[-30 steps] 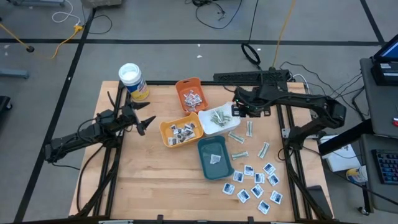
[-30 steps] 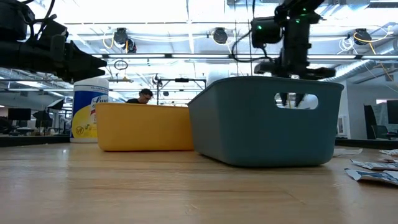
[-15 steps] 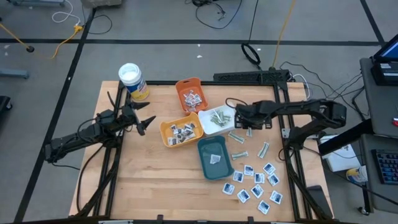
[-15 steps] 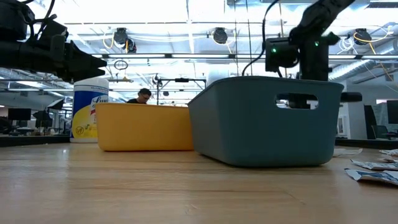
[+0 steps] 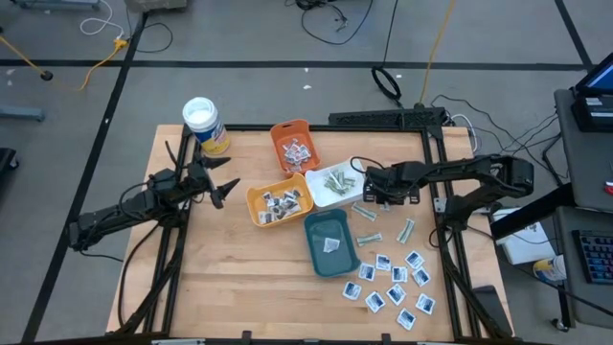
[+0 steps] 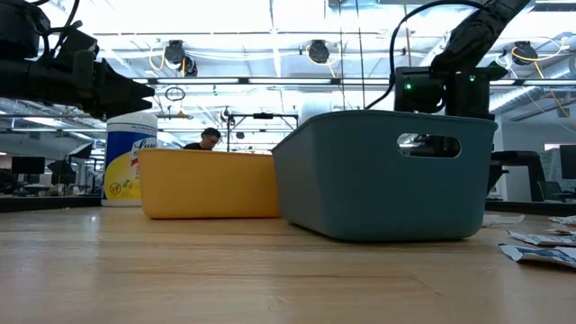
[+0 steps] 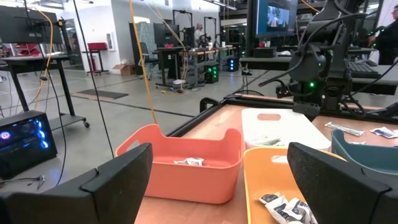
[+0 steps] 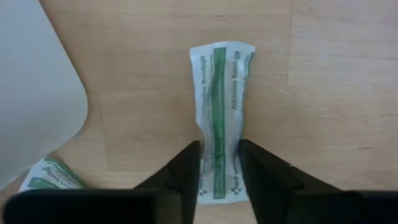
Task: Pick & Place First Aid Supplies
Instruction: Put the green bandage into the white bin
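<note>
A pale strip with a green stripe (image 8: 221, 93) lies flat on the wood just right of the white tray (image 5: 335, 185). My right gripper (image 8: 219, 171) (image 5: 383, 190) points down over the strip's end, one finger at each long edge with a narrow gap between them. More strips (image 5: 370, 238) and several white sachets (image 5: 393, 283) lie loose on the table's near right. At the table's left, my left gripper (image 5: 225, 189) (image 7: 219, 155) stands open and level with nothing in it. My right gripper comes from above with its fingers (image 8: 186, 165) on either side of the strip's end (image 8: 219, 146), lying across the strip. Their tips overlap its long edges, but I cannot tell whether they touch it. The strip lies flat on the table.
An orange tray (image 5: 294, 146), a yellow-orange tray (image 5: 278, 201) and a teal tray (image 5: 330, 242) stand in the middle, each with packets inside. A white-lidded canister (image 5: 204, 125) stands at the far left. Another strip (image 8: 53, 175) lies by the white tray's corner (image 8: 31, 93).
My right gripper has come down from above the white tray's far right corner toward the table and shifted a little toward the near edge, ending low over the strip. The strip has stayed where it was.
</note>
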`<state>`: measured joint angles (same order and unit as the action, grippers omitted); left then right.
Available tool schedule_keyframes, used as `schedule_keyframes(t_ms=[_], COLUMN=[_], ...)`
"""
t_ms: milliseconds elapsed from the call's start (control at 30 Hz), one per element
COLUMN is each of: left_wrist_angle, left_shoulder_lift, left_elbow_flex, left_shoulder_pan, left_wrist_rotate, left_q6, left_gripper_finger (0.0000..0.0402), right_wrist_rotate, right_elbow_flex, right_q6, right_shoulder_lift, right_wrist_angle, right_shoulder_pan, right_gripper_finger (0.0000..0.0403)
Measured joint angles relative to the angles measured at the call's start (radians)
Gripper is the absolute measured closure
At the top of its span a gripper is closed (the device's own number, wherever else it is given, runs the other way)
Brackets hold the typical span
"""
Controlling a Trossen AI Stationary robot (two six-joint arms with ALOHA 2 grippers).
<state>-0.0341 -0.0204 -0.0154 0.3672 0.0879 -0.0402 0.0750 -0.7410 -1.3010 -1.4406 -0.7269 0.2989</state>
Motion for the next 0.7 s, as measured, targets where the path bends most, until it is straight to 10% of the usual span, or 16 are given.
schedule_keyframes(t_ms=[200, 700], left_wrist_angle=[0.000, 0.000], left_shoulder_lift=[0.000, 0.000], left_elbow_flex=[0.000, 0.000], left_shoulder_pan=[0.000, 0.000], left_wrist_rotate=[0.000, 0.000], left_q6=[0.000, 0.000], left_gripper_finger=[0.0023, 0.0023], right_wrist_rotate=[0.000, 0.046], right_elbow_flex=[0.000, -0.259], right_q6=[0.008, 0.085], right_shoulder_lift=[0.000, 0.012], right_wrist_angle=[-0.001, -0.334], right_shoulder_pan=[0.000, 0.022], right_gripper_finger=[0.0394, 0.0400])
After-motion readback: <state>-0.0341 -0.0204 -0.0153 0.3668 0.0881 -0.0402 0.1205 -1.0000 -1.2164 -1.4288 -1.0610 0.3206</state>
